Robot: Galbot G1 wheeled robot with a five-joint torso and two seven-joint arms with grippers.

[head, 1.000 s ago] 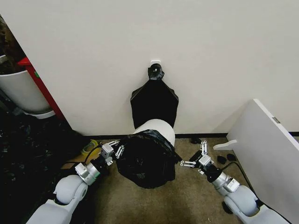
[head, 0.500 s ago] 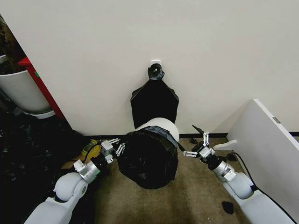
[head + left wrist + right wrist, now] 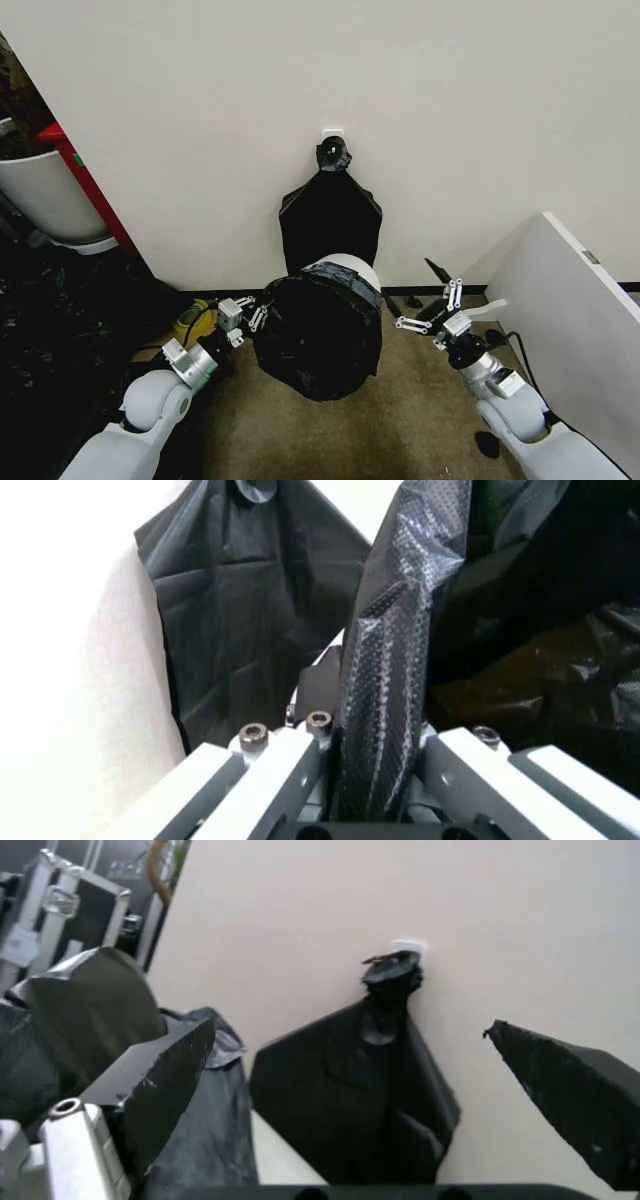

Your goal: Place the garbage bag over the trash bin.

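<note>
Your left gripper (image 3: 252,316) has its fingers clamped on a fold of the bag (image 3: 318,335), which covers most of the bin (image 3: 345,268) on the floor. Your right gripper (image 3: 432,308) is released, just beside the bag. You are at the pull-down step, I think; next, seat the bag's edge evenly around the rim.

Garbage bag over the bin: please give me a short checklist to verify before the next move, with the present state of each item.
1. Left gripper shut on the garbage bag: ok, a strip sits between its fingers.
2. Right gripper free of the bag: ok, open, apart from it.
3. Bag around the trash bin: ok on the near side.
4. Far rim covered: not ok, white shows.
5. Bin base steady: cannot tell, hidden.
</note>
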